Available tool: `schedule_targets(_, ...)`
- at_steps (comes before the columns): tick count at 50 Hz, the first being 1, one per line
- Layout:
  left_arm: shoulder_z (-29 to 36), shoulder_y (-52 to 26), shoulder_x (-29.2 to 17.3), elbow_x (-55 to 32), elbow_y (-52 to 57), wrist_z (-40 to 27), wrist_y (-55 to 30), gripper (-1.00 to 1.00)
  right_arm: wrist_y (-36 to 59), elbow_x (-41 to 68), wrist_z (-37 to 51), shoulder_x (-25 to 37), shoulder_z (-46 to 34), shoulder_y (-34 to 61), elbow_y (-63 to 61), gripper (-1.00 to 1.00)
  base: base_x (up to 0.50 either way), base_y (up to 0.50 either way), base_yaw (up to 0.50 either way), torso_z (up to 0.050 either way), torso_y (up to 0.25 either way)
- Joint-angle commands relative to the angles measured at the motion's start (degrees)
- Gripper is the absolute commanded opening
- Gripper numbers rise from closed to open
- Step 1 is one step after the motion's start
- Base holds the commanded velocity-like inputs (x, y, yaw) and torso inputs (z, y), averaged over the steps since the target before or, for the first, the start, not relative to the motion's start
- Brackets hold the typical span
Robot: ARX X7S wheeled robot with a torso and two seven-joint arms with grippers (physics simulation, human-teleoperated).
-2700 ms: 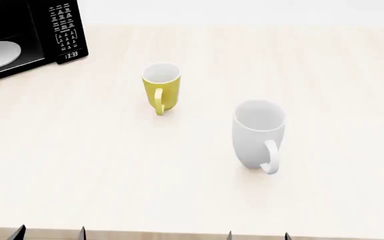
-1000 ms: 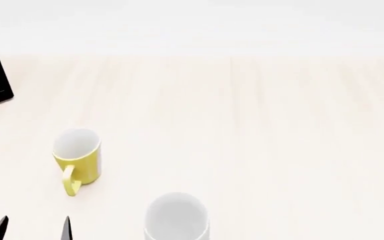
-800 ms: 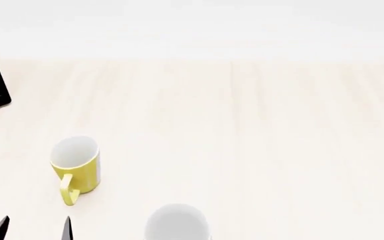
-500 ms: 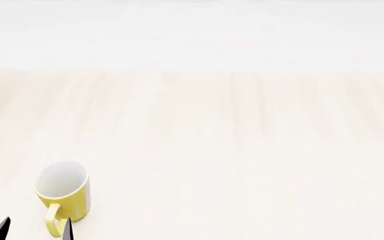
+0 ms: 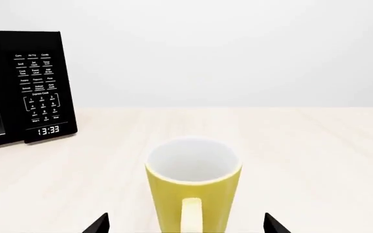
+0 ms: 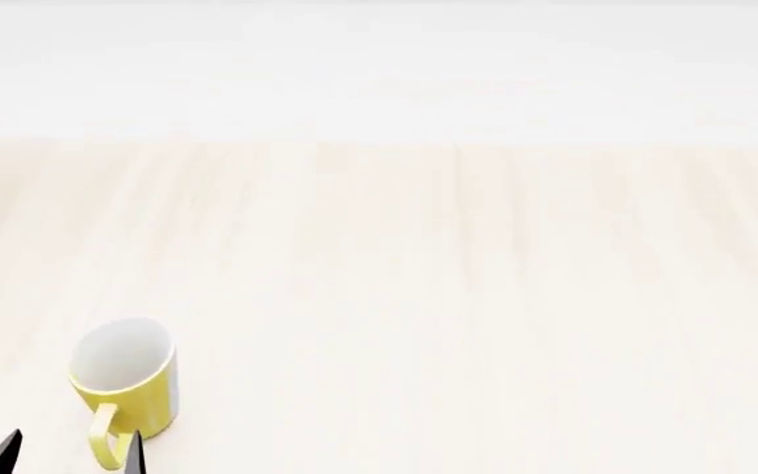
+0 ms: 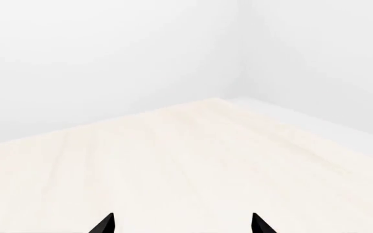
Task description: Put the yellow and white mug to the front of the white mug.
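Your left gripper [image 5: 185, 224] sits low, just short of the yellow mug [image 5: 194, 184], with its fingers spread wide; in the left wrist view the two tips show on either side of the mug, lined up to straddle it. The mug stands upright on the table [image 6: 485, 296] with its handle [image 5: 191, 216] turned straight toward the gripper, so you must close on the body around that loop, or take the loop itself. Nothing is held yet.

In the head view the mug [image 6: 125, 383] sits at the lower left, clear of that view's left fingertip. The microwave [image 5: 25, 87] stands well behind it, off to one side.

Your right gripper [image 7: 181, 224] is also spread, over bare table. The white mug shows in no view, so you cannot judge the drop spot from here.
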Motion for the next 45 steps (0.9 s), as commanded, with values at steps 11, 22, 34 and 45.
schedule_targets(11,1.49,-4.08,1.30,1.17,-11.24,-1.44,2.79,1.00,0.14,0.22,0.98,0.51,-0.84,-0.09,0.08,1.00,0.00,0.00,0.00,0.000,0.000)
schedule_targets(22,2.41,-4.92,1.28,1.37,-13.73,-1.70,3.19,1.00,0.15,0.34,1.38,0.77,-1.25,0.07,0.39,1.00,0.00,0.00,0.00,0.000,0.000)
schedule_targets(34,2.39,-6.27,1.15,0.66,-13.45,-2.39,2.36,1.00,-0.06,0.73,1.49,1.15,-1.54,0.26,1.00,1.00,0.00,0.00,0.00,0.000,0.000)
schedule_targets(45,2.91,-6.69,1.02,0.67,-13.15,-3.16,2.12,1.00,-0.25,0.78,1.73,1.37,-1.97,0.49,1.64,1.00,0.00,0.00,0.00,0.000,0.000)
